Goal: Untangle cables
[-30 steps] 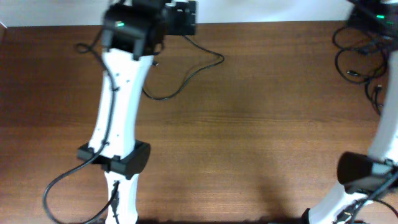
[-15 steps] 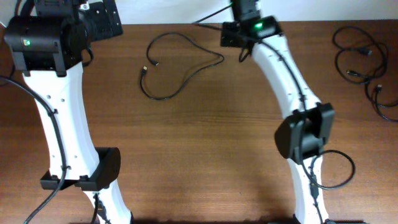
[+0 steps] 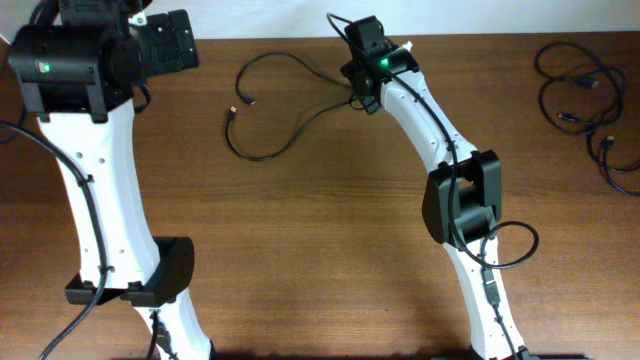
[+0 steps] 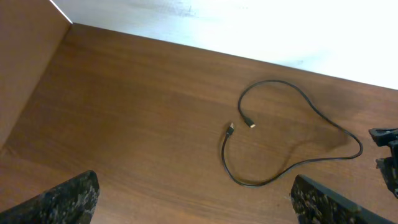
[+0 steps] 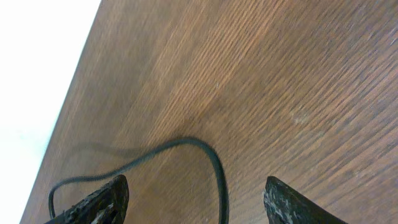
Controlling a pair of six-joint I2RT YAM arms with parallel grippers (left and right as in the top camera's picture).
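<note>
- My left hand hangs high over the table's far left corner. Its fingers are spread wide and hold nothing.
- One loose cable lies flat on the table, to the right of that hand and near the far edge. It forms an open loop whose long axis runs left to right.
- Its two plug ends lie close together on the left side of the loop. The rounded bend points right.
- My right hand hovers above that right bend, fingers wide apart. The cord curves across the wood between them, and I cannot tell whether it touches either one.
- Bare wood stretches from the loop toward the near edge and to the right.
- The tangled cables sit in a heap by the far right edge, well apart from the loose one. Their loops overlap, so no single direction can be read.
</note>
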